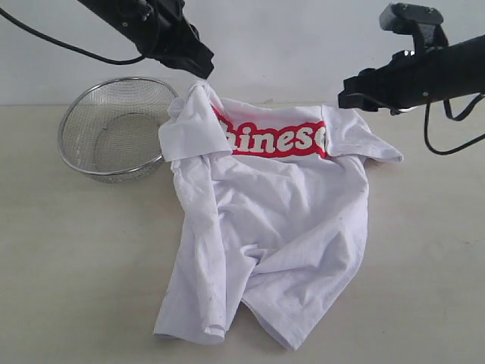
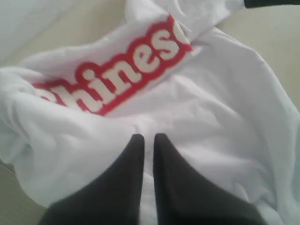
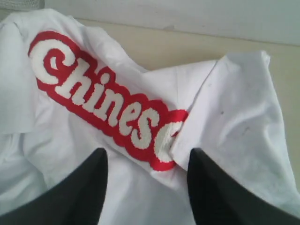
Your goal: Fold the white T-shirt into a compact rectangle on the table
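The white T-shirt [image 1: 280, 212] lies crumpled on the table [image 1: 76, 265], its red-outlined "Chinese" lettering [image 1: 276, 140] facing up near the far edge. Its left shoulder is pulled up into a peak under my left gripper [image 1: 203, 70]. In the left wrist view that gripper [image 2: 149, 137] is shut, with white shirt cloth [image 2: 225, 108] visible below through the narrow gap between its fingers. My right gripper [image 1: 345, 98] hovers over the right shoulder and sleeve. In the right wrist view it [image 3: 147, 152] stands open, fingers wide apart above the end of the lettering [image 3: 103, 103] and the folded-in sleeve [image 3: 234, 108].
A round wire-mesh basket [image 1: 76, 114] stands at the back left, touching the shirt's left sleeve. A white wall runs behind the table. Bare tabletop shows left, right and in front of the shirt.
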`<state>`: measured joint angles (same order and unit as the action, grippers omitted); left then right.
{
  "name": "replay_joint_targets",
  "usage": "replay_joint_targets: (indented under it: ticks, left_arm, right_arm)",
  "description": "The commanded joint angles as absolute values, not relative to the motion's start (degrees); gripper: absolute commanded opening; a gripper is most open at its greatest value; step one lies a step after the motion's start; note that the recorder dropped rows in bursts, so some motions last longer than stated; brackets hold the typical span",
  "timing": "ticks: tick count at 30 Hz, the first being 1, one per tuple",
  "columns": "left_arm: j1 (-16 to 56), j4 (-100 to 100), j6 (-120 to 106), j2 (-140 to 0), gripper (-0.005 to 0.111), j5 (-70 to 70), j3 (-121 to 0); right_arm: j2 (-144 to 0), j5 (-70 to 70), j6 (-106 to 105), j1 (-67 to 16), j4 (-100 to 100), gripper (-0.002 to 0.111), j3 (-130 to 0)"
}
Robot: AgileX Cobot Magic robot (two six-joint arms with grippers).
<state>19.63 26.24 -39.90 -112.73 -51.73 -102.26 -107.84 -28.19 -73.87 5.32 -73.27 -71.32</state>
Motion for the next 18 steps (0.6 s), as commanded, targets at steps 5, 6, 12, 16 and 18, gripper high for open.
replay_joint_targets:
  ticks: [5,6,12,16,18]
  left_arm:
    - [22.65,26.54,-35.38,-112.33,0.005,-57.40,-94.03]
    - [23.05,26.54,-35.38,-112.33,0.005,-57.02,-92.57]
    - [23.55,28.22,-34.10,-112.21,0.005,-56.13,-87.77]
    - [23.55,32.12,-33.96,-111.29,0.005,-54.17,-87.66]
    - [23.55,35.03,-34.07,-111.04,0.005,-52.42,-87.66]
  right_arm:
    - [-110.43,-32.11,-67.16,2.09,-68.56,0.031,-70.99]
    - [-110.12,-34.62,-64.24,2.18,-66.81,0.026,-70.99]
    - [-105.70,-48.05,-52.55,2.18,-58.22,0.000,-68.34]
    - [-98.35,-45.80,-49.88,2.18,-57.91,0.000,-61.31]
    - [-95.19,-46.16,-48.31,2.18,-58.02,0.000,-58.00]
